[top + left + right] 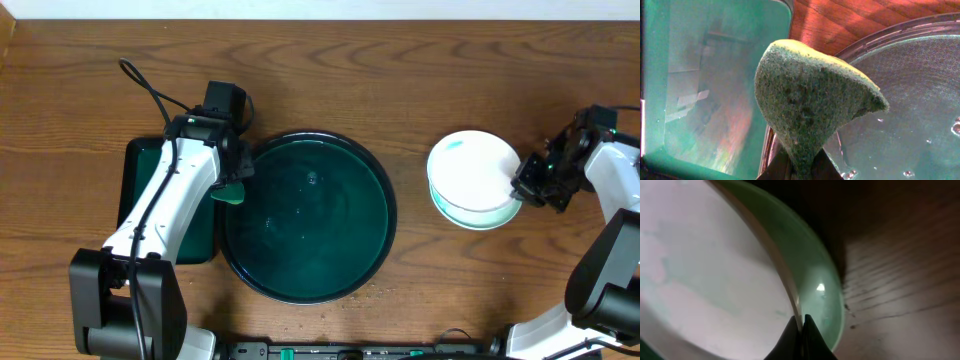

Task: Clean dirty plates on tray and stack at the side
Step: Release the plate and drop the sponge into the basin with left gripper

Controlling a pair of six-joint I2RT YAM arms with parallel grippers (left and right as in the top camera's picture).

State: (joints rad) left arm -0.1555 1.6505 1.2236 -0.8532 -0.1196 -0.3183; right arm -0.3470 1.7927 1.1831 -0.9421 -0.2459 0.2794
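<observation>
The right tool (521, 188) pinches the outer rim of the top plate (468, 165), stacked right of the tray (310, 235); the left tool (232, 186), clamping a sponge (810, 95), sits well apart across the tray.

White and pale green plates (470, 172), dark green tray (308, 230)

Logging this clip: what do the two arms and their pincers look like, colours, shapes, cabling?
The left arm and right arm share glossy white tubular links joined by blocky black joints. A loose black cable loops off beyond the left wrist. The left pincer and right pincer are black with slim dark tapered fingers. A small green light shows near each wrist.
</observation>
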